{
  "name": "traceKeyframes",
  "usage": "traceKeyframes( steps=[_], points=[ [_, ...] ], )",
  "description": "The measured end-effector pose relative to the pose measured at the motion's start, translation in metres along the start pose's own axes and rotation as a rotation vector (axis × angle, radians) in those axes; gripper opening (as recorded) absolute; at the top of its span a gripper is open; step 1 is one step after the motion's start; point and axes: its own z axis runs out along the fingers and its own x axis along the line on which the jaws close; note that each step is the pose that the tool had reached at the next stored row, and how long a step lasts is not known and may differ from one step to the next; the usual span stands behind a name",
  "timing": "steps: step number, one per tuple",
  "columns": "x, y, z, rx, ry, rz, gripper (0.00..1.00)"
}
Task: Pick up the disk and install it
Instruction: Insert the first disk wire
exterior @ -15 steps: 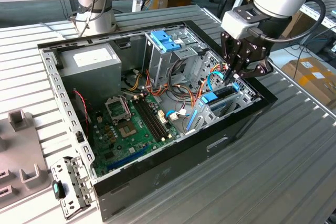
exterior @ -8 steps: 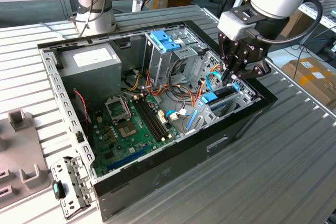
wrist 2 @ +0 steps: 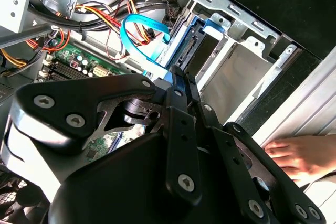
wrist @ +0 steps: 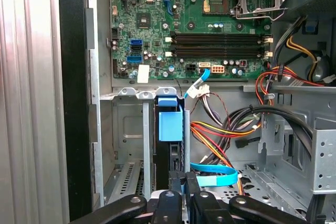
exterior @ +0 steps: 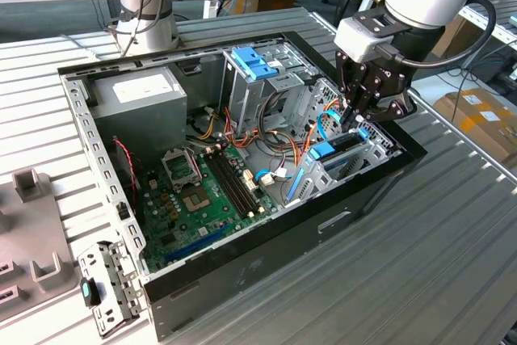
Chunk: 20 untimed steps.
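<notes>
Disk point(wrist: 170, 124) stands in the drive bay point(wrist: 126, 129), just ahead of the hand point(wrist: 184, 180), fingers narrowed onto its edge. Insertion step judged in hand; seating calls for straight, aligned pressure.

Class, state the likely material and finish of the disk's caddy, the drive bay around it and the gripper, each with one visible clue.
Caddy of the disk: light-blue plastic, smooth and slightly glossy; moulded tab. Drive bay: bare grey sheet metal, probably steel; folded edges, punched holes. Gripper, shut on the disk: matte black, likely coated metal, perhaps plastic; screwed links.
</notes>
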Motion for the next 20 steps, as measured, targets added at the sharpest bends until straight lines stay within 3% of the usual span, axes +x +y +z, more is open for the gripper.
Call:
traceKeyframes(
  steps=[4, 6, 10, 11, 13, 14, 15, 18, 20],
  points=[
    [0.0, 0.0005, 0.0, 0.0012, 0.0, 0.0, 0.16],
    [0.0, 0.0026, 0.0004, 0.0132, -0.0025, -0.004, 0.16],
    [0.0002, 0.0041, 0.0033, 0.0161, -0.0028, -0.004, 0.16],
    [0.0003, 0.0047, 0.0036, 0.0159, -0.007, -0.004, 0.16],
    [0.0002, 0.0049, 0.0037, 0.016, -0.0258, -0.003, 0.16],
    [0.0004, 0.0052, 0.0038, 0.0167, -0.0427, -0.002, 0.16],
    [0.002, 0.0054, 0.004, 0.0196, -0.0543, -0.001, 0.16],
    [0.009, 0.0053, 0.0047, 0.0282, -0.0654, -0.001, 0.16],
    [0.0108, 0.0056, 0.0049, 0.0312, -0.0759, 0.0, 0.16]
  ],
)
